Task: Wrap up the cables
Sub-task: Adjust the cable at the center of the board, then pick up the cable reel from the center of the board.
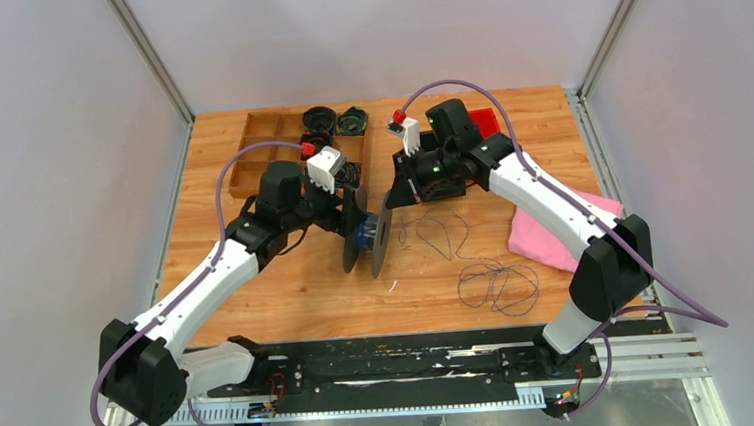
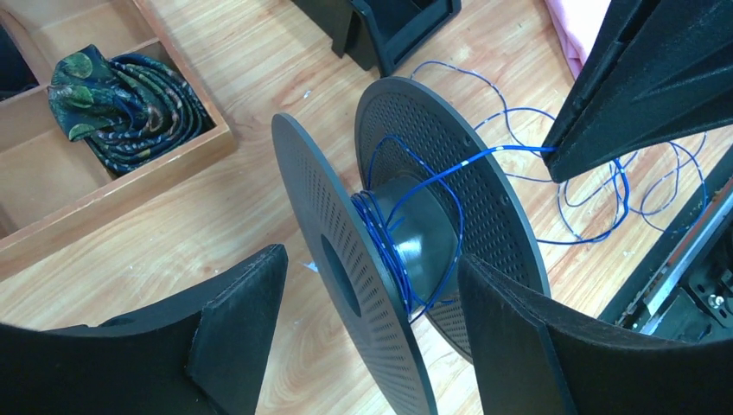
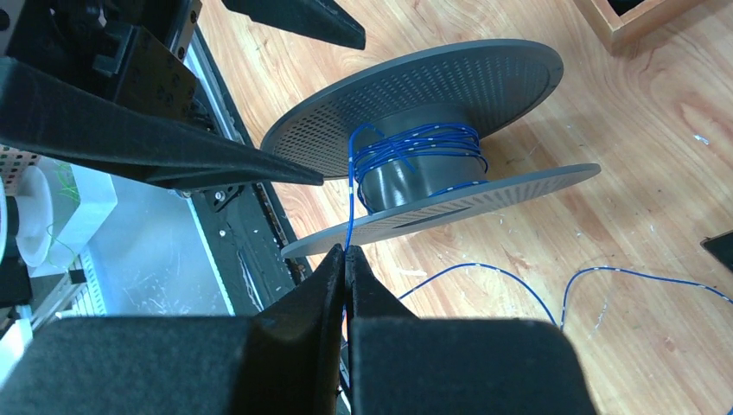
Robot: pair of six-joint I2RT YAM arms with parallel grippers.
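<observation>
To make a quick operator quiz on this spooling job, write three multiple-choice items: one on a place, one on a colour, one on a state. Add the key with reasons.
1. The folded patterned cloth lies:
A in a wooden tray compartment
B draped over an arm
C on the floor

2. The wire wound on the grey spool is:
A red
B blue
C white

3. The right claw is:
A wide open
B shut on the wire
C shut on a flange

Key:
1. A, since wooden walls flank the cloth in the left wrist view.
2. B, since blue turns ring the hub.
3. B, since its tips meet with the strand pinched between them.
</observation>
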